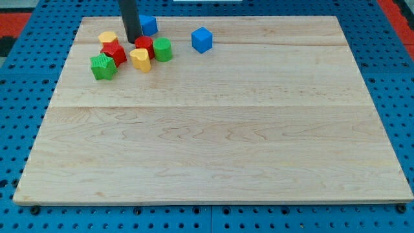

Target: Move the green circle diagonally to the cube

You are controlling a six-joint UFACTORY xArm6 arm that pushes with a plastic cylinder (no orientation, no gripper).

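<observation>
The green circle (162, 49) sits at the right end of a cluster near the view's top left. The blue cube (202, 39) stands alone to its right and slightly higher. My tip (132, 41) is at the top of the cluster, just left of the red cylinder (144, 46), which touches the green circle. A second blue block (149, 25) lies just right of the rod, above the cluster.
The cluster also holds a yellow heart-like block (140, 59), a red block (114, 53), a yellow block (108, 39) and a green star-like block (102, 66). The wooden board (213, 162) lies on a blue pegboard.
</observation>
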